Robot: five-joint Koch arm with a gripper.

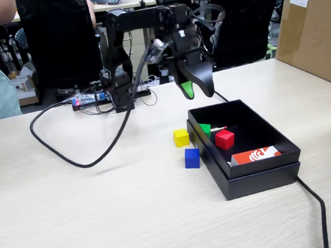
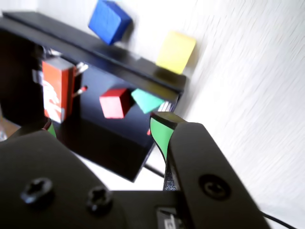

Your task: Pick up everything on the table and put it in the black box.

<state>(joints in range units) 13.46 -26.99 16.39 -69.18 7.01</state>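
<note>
— Where's the end effector (image 1: pixel 196 91) right now?

— Up in the air above the far corner of the black box (image 1: pixel 271 173), tips pointing down. Nothing is between the jaws. In the wrist view I see one green-padded tip (image 2: pixel 159 136) clearly and only a sliver of the other at the left, with a wide gap, so I'd call it released and empty.

— And the cubes?

— The red cube (image 1: pixel 224 139) and the green cube (image 1: pixel 205 129) are inside the box, near its far end, next to a thin red-tipped stick (image 1: pixel 218 129). A red-and-white matchbox (image 1: pixel 256 154) lies at the near end. The yellow cube (image 1: pixel 180 137) and blue cube (image 1: pixel 192 158) sit on the desk (image 1: pixel 103 208) just outside the box's left wall, as the fixed view shows it.

— So two left. Which first?

— I'd guess yellow, it's nearer the arm. It sits close to the box wall, so the jaws should straddle it along the wall's direction, not across, or one tip may strike the rim. Come straight down, close on flat faces, lift well clear of the rim before swinging over.
</note>
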